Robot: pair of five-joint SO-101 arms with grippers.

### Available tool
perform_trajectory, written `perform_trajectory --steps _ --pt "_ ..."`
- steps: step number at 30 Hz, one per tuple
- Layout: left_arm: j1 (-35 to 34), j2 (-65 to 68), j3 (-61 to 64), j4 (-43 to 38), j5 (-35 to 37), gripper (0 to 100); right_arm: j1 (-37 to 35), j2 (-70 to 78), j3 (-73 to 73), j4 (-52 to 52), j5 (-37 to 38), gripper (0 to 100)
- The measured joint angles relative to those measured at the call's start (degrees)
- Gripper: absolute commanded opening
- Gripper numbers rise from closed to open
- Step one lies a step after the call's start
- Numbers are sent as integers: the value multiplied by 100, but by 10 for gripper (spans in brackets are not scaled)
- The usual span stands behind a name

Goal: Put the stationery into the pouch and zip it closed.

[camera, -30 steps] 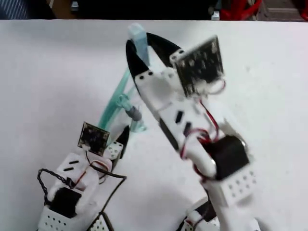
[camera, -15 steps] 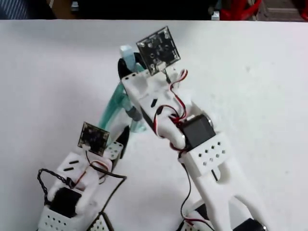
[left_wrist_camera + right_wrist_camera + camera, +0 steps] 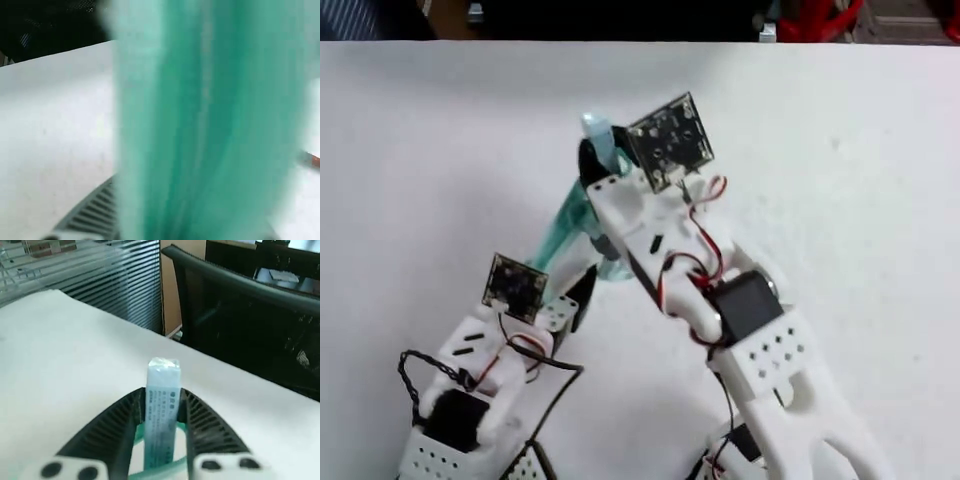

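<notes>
Right wrist view: the right claw [image 3: 161, 394] grips the eraser [image 3: 161, 415] lengthwise between its jaws, with the green pouch [image 3: 560, 225] directly beneath.

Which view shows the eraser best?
Right wrist view: the eraser stands close up, clamped in the right pincer, label facing the camera. The high view catches its pale tip past the right arm. The left wrist view looks at the green pouch.

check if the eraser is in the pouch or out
Mostly out: the eraser is clamped in the right gripper, standing above the green pouch; whether its lower tip is inside, cannot tell.
</notes>
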Motion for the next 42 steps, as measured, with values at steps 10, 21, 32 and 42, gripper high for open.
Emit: perform_trajectory --steps 10,21,32,42 --pt "9 53 0 0 0 187 62 -448 -352 712 9 208" --pt "9 53 0 0 0 187 440 -378 -431 18 9 156" --pt "9 53 0 0 0 187 1029 2048 -3068 519 0 18" --pt "9 53 0 0 0 187 158 2760 -4299 3147 0 18"
